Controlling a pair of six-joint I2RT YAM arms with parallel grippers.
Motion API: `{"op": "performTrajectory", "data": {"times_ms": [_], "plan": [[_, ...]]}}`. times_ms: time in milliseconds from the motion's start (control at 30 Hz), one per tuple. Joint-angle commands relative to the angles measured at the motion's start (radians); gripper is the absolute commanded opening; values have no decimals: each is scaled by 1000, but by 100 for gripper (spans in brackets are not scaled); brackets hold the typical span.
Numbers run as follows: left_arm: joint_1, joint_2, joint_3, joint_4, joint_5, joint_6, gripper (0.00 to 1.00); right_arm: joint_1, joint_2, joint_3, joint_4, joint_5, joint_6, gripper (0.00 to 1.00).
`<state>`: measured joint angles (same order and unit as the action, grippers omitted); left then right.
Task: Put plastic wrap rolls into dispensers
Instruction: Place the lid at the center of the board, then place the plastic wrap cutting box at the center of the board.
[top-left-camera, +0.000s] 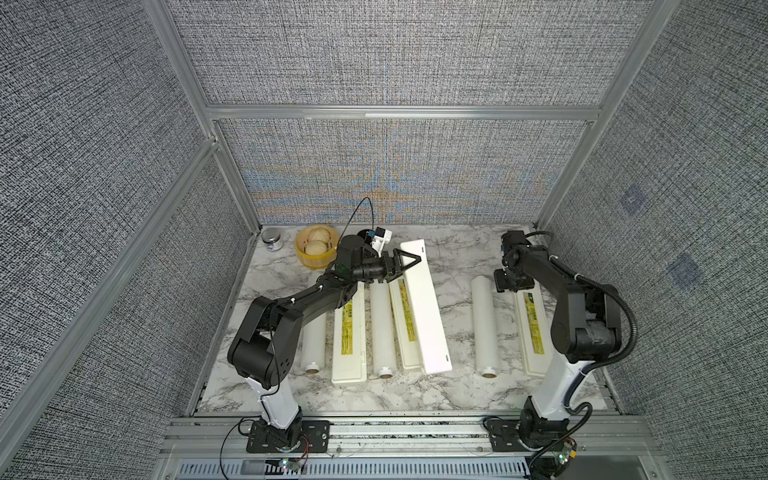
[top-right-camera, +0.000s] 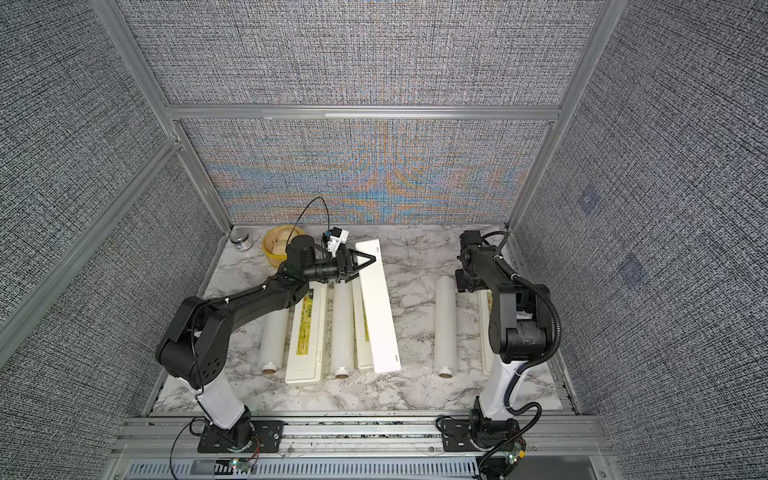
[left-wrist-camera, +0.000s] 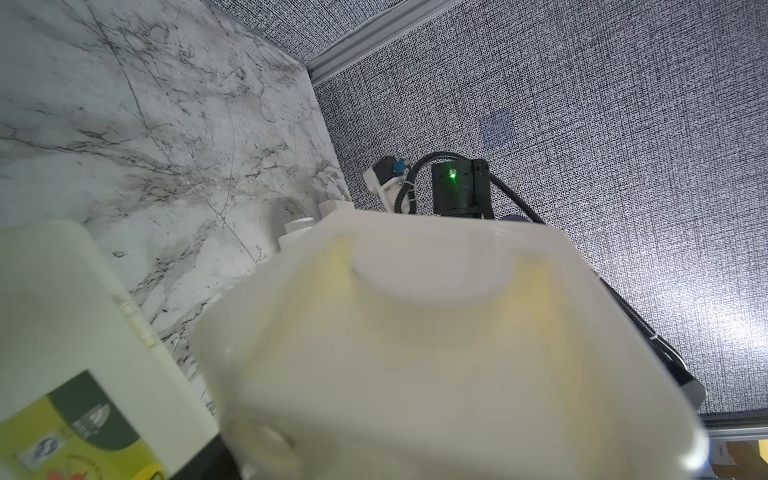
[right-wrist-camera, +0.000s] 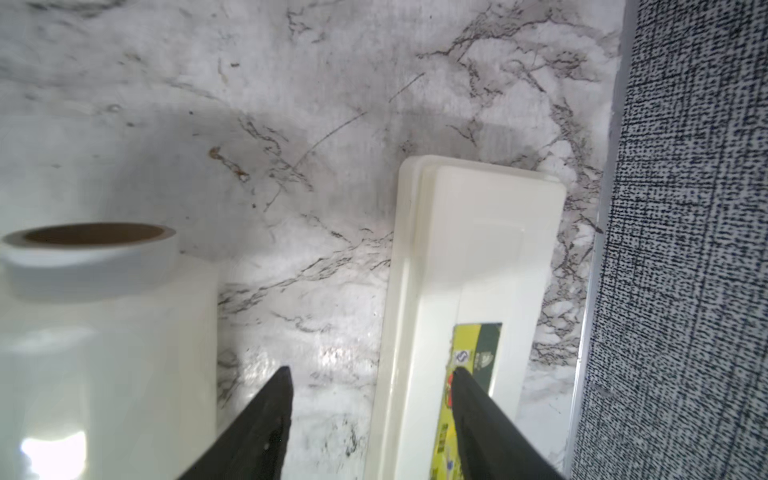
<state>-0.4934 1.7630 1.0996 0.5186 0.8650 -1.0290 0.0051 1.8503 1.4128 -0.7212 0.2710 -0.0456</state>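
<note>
Six long pieces lie side by side on the tabletop, each running from near edge to far edge. From the left edge: a white roll with a brown core, a closed cream dispenser with a yellow label, a second roll, then the middle dispenser with a separate long white piece held above it. Well apart lie a third roll and the last dispenser, closed, by the right edge.

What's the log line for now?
left gripper: holding long white piece in the air | right gripper: open at right dispenser | wrap rolls: three on table
</note>
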Motion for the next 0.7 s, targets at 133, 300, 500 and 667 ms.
{"op": "performTrajectory", "data": {"times_ms": [133, 300, 500, 667], "plan": [[-12, 38, 48, -13, -8, 22, 60, -4, -206, 34, -81, -362, 50, 62], [-19, 66, 85, -29, -3, 21, 60, 8, -342, 10, -60, -809, 108, 62], [-27, 90, 130, -29, 23, 8, 60, 129, -418, -47, 40, -1093, 204, 62], [-29, 92, 148, -37, 37, 9, 60, 223, -453, -119, 189, -1234, 306, 63]]}}
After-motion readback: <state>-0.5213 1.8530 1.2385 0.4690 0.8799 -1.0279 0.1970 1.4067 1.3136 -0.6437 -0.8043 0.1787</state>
